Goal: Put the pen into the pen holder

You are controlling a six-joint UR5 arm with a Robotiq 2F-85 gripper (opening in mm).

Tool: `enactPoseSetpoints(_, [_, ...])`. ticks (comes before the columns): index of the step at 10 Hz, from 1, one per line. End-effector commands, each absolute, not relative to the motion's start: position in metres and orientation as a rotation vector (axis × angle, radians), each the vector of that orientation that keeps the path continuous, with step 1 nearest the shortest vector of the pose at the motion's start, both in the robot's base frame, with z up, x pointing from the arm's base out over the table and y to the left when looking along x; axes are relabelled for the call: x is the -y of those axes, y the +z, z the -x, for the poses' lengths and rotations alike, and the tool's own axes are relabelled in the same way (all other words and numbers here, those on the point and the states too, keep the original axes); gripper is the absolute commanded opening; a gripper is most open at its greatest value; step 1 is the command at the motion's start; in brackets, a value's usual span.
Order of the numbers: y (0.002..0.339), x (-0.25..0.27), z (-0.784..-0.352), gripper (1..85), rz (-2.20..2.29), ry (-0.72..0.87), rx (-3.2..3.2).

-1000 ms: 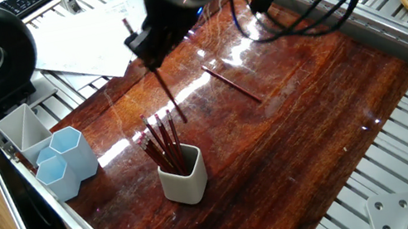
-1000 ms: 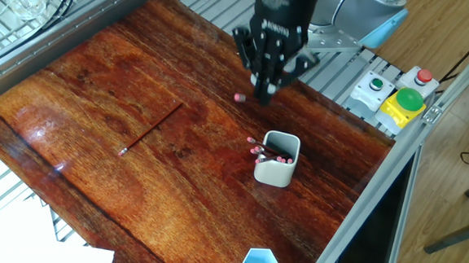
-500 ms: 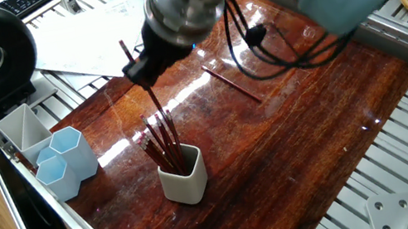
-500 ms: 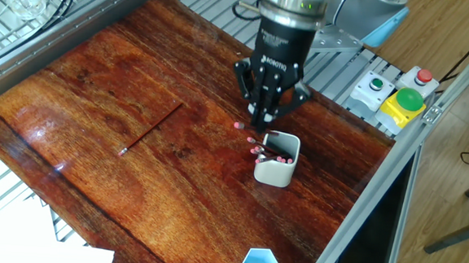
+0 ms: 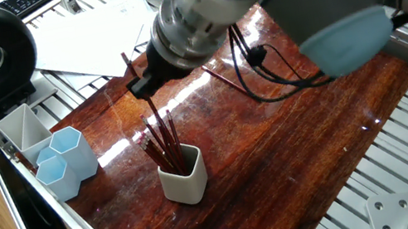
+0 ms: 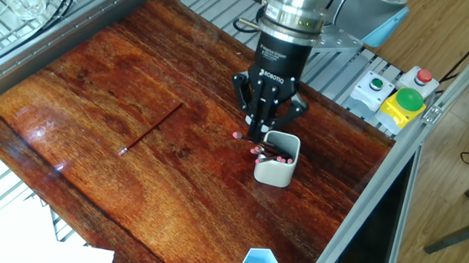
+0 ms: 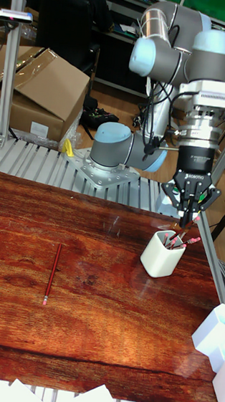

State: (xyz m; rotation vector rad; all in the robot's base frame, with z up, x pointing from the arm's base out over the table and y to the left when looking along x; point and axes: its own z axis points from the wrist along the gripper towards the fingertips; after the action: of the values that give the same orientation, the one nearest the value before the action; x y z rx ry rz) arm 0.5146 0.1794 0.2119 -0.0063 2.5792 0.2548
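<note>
The pen holder [image 5: 184, 179] [image 6: 278, 168] [image 7: 161, 255] is an off-white rounded-square cup near the table's edge, with several dark red pens standing in it. My gripper [image 5: 145, 86] [image 6: 259, 133] [image 7: 187, 223] hangs just above the cup's rim and is shut on a pen [image 5: 131, 67]. That pen is tilted, with its pink end [image 6: 235, 136] sticking out past the fingers. Its lower end reaches down among the pens at the cup's mouth. Another pen [image 6: 149, 129] [image 7: 51, 274] lies flat on the wooden table, away from the cup.
Two pale blue hexagonal cups [image 5: 66, 159] and a grey divided tray [image 5: 19, 126] stand at the table's edge beside the holder. Papers [image 5: 89, 34] lie beyond the far edge. A button box [image 6: 398, 101] sits on the rail near the arm.
My gripper has carried the pen down towards the pen holder. It now stands closer above the cup's rim than before.
</note>
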Motion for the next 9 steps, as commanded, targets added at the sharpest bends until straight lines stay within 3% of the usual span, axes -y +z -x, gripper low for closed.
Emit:
enactPoseSetpoints(1, [0.2, -0.178, -0.515, 1.0, -0.003, 0.266, -2.553])
enactPoseSetpoints(6, [0.184, -0.167, -0.491, 1.0, -0.081, 0.208, -2.675])
enactPoseSetpoints(9, [0.184, -0.179, -0.486, 1.0, -0.088, 0.28, -2.691])
